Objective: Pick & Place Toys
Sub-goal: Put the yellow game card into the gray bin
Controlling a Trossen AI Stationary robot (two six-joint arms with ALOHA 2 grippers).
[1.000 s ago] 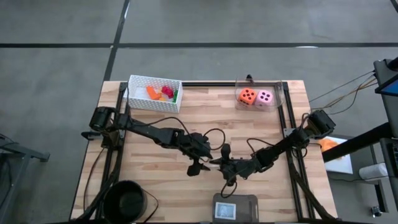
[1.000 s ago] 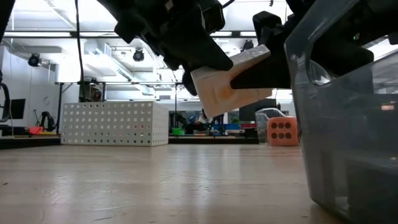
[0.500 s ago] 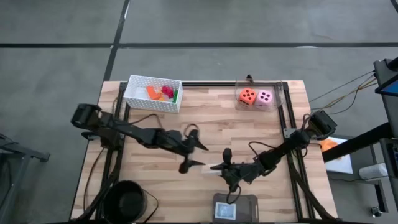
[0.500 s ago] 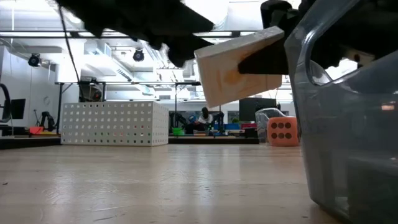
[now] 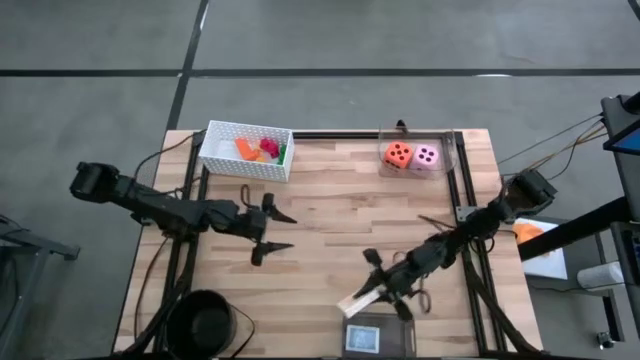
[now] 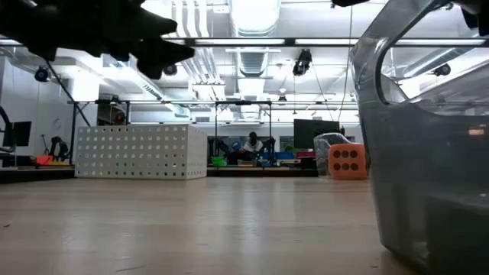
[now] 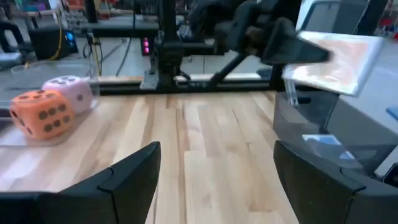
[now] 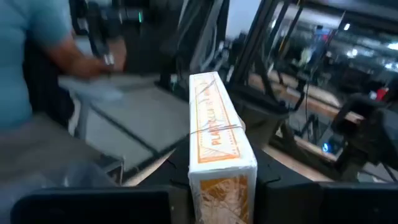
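My right gripper (image 5: 374,290) is shut on the peach card (image 5: 358,299), a flat box with orange print, above the far rim of the grey tray (image 5: 402,322). The blue card (image 5: 362,340) lies in that tray. My left gripper (image 5: 290,232) is open and empty at the table's left middle; in its wrist view (image 7: 214,168) it faces the held peach card (image 7: 336,56). The orange die (image 5: 398,154) and the pink die (image 5: 426,157) rest in a clear container at the far right. Several small bricks (image 5: 262,150) lie in the white basket (image 5: 225,140). My right gripper pinches the peach card between its two fingers (image 8: 93,208) at one end (image 8: 221,183); the rest juts out past the fingertips. The fingers come slanting from the table's far right. The card is lifted clear, on edge, over the tray's far rim.
The white basket (image 6: 141,151) stands at the far left. The grey tray's wall (image 6: 428,168) fills the right of the low view. A black round bowl (image 5: 205,322) sits at the near left corner. A person in a blue sleeve (image 8: 31,43) stands beyond the table.
My left gripper has let go of the peach card and drawn back toward the table's left edge. My right gripper has carried the card toward the near edge to the grey tray, turning so the card points toward the near left.
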